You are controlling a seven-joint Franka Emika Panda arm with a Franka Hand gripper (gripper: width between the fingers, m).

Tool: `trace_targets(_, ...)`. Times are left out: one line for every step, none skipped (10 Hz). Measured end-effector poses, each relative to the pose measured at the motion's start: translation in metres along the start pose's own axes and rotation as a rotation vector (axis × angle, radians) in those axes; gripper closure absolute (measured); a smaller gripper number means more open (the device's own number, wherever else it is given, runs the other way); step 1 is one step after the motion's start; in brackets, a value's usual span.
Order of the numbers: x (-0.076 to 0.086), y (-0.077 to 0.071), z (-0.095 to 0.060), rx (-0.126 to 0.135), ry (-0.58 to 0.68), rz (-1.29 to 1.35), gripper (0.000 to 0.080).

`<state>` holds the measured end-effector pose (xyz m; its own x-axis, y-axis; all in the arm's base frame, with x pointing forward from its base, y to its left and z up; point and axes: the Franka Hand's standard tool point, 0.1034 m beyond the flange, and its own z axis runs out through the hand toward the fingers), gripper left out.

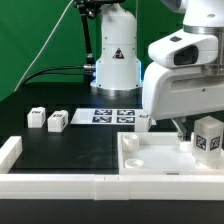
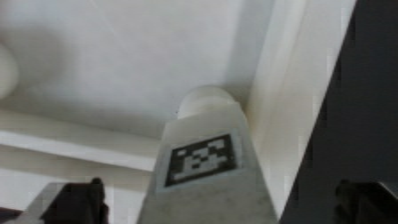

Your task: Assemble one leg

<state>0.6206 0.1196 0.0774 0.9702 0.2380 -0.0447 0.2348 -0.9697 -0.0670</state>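
A leg (image 1: 207,136), a small white block with square tags, stands upright on the near right corner of the large white panel (image 1: 150,150). My gripper (image 1: 193,128) hangs over it from above. In the wrist view the leg (image 2: 214,140) runs lengthwise between my two dark fingers (image 2: 71,202). A pale gap shows on each side of it, so the gripper (image 2: 217,204) is open around the leg. The round socket beyond the leg sits by the panel's raised rim (image 2: 294,80).
Two more legs (image 1: 37,118) (image 1: 57,121) lie on the black table at the exterior view's left. The marker board (image 1: 110,116) lies in front of the robot base, with another leg (image 1: 143,122) at its right end. A white rail (image 1: 60,186) borders the front.
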Motion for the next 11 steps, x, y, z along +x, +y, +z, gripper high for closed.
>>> trace_targets(-0.0001, 0.0003, 0.0001, 0.000, 0.000, 0.000, 0.0151)
trace_targets(-0.0001, 0.0003, 0.0001, 0.000, 0.000, 0.000, 0.0270)
trace_targets(-0.0001, 0.0003, 0.0001, 0.000, 0.000, 0.000, 0.0406)
trace_targets(-0.0001, 0.0003, 0.0001, 0.000, 0.000, 0.000, 0.0406)
trace_targets(-0.0001, 0.0002, 0.0002, 0.000, 0.000, 0.019, 0.0509)
trace_targets(-0.0001, 0.0003, 0.0002, 0.000, 0.000, 0.048, 0.0509)
trace_targets(0.0002, 0.0014, -0.0002, 0.001, 0.005, 0.075, 0.0509)
trace_targets(-0.0001, 0.0037, -0.0005, 0.003, 0.018, 0.200, 0.0509)
trace_targets(-0.0017, 0.0030, 0.0008, 0.005, 0.024, 0.370, 0.0509)
trace_targets(-0.0028, 0.0019, 0.0013, 0.006, 0.039, 0.485, 0.0509)
trace_targets(-0.0033, 0.0018, 0.0016, 0.010, 0.055, 0.603, 0.0509)
